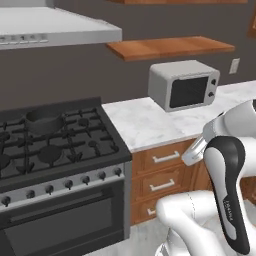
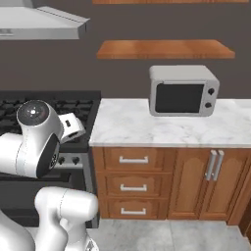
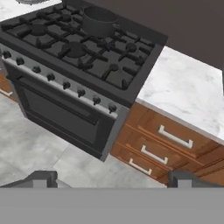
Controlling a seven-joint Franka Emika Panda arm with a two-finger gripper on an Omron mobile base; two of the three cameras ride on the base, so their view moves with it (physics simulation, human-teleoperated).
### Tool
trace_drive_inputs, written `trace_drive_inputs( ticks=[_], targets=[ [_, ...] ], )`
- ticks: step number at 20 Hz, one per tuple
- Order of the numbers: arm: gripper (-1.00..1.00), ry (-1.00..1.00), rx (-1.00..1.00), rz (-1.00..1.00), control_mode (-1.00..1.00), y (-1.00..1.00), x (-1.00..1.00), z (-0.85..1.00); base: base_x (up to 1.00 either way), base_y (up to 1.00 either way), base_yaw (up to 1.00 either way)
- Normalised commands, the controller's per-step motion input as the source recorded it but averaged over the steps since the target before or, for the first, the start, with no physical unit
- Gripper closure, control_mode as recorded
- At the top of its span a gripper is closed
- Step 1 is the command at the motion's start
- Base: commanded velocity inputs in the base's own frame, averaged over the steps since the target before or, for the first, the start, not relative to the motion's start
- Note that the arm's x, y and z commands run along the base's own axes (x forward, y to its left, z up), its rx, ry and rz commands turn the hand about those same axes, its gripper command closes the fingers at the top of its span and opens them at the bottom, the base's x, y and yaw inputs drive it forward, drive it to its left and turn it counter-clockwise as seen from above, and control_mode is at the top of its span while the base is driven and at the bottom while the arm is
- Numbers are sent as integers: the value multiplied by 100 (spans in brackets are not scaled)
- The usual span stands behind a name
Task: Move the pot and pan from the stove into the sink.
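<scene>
On stove (image 1: 60, 145), pot (image 1: 44, 121), untouched.

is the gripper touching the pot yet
Apart. In the hand view the gripper is open at the bottom of the picture, while the pot sits far off on a rear burner of the stove.

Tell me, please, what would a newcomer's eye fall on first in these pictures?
Probably the black stove, with the dark grey pot sitting on a rear burner. Next, the grey microwave on the marble counter beside the stove, and the open gripper well short of the stove.
</scene>
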Motion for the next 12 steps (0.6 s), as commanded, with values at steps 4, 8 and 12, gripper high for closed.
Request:
trace_drive_inputs(
  ticks=[4,8,12],
  targets=[
    [-100,0,0,0,100,0,0,0,0,81,1],
    [-100,0,0,0,100,0,0,0,0,77,0],
    [-100,0,0,0,100,0,0,0,0,75,0]
  ],
)
